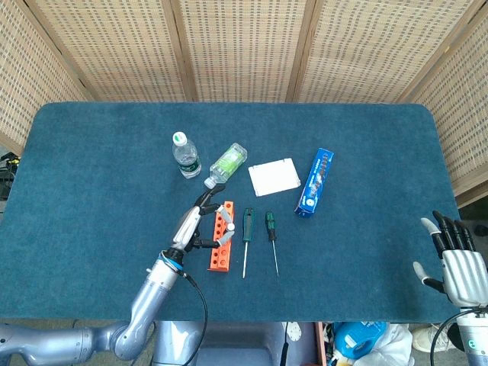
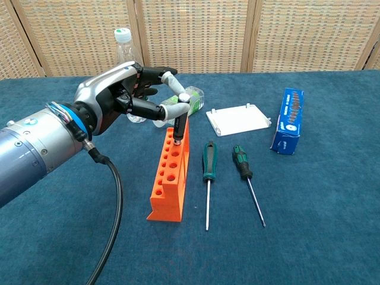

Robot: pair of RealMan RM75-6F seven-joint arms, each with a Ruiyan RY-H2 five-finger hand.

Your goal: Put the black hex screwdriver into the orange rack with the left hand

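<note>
The orange rack (image 2: 171, 178) lies lengthwise on the blue cloth, and is also seen from above (image 1: 220, 252). My left hand (image 2: 122, 101) hovers over its far end and pinches the black hex screwdriver (image 2: 179, 124) between thumb and a finger. The screwdriver stands nearly upright with its lower end in a hole at the rack's far end. From the head view the left hand (image 1: 194, 223) covers the rack's far left side. My right hand (image 1: 455, 259) hovers at the table's right front edge, fingers apart, holding nothing.
Two green-handled screwdrivers (image 2: 208, 163) (image 2: 241, 162) lie right of the rack. Behind it lie a green-labelled bottle (image 2: 191, 95), a white flat box (image 2: 238, 119) and a blue box (image 2: 287, 129). An upright water bottle (image 2: 123, 46) stands behind my left hand.
</note>
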